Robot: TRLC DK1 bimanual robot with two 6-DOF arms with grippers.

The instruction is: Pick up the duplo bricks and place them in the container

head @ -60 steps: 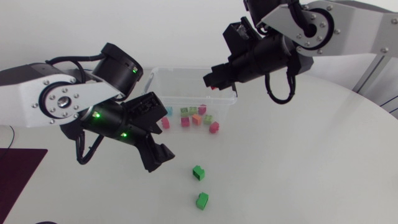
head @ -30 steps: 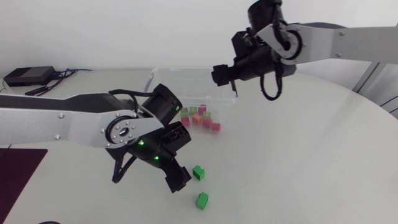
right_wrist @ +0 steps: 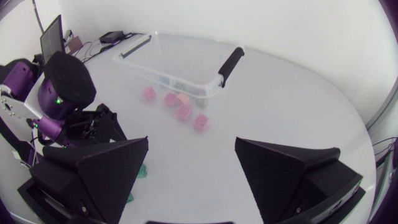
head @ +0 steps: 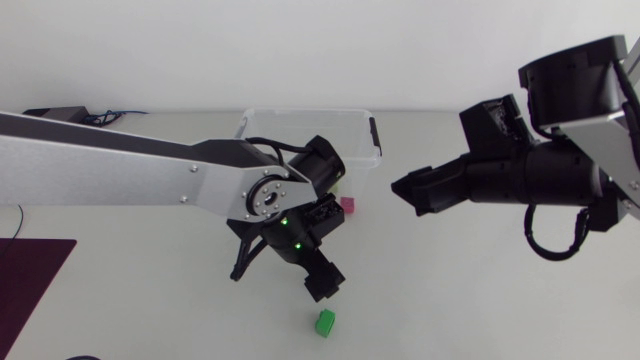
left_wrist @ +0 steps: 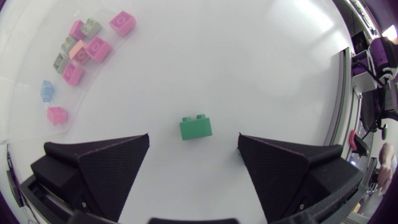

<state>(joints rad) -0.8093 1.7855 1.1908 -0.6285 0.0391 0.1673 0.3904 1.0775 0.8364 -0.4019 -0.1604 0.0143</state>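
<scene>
A green brick lies on the white table between the spread fingers of my left gripper, untouched by either. In the head view that gripper hangs over the brick and hides it. A second green brick lies just nearer the front edge. The clear container stands at the back. Several pink, orange and blue bricks show through its wall, one pink brick beside my left arm. My right gripper is open and empty, right of the container.
The container has a black handle on its right end. My left arm stretches across the table in front of the container. A dark purple mat lies at the front left.
My right gripper opened above the container and drew back to the right. My left arm swung right and forward until its open gripper stood over the nearer-centre green brick.
</scene>
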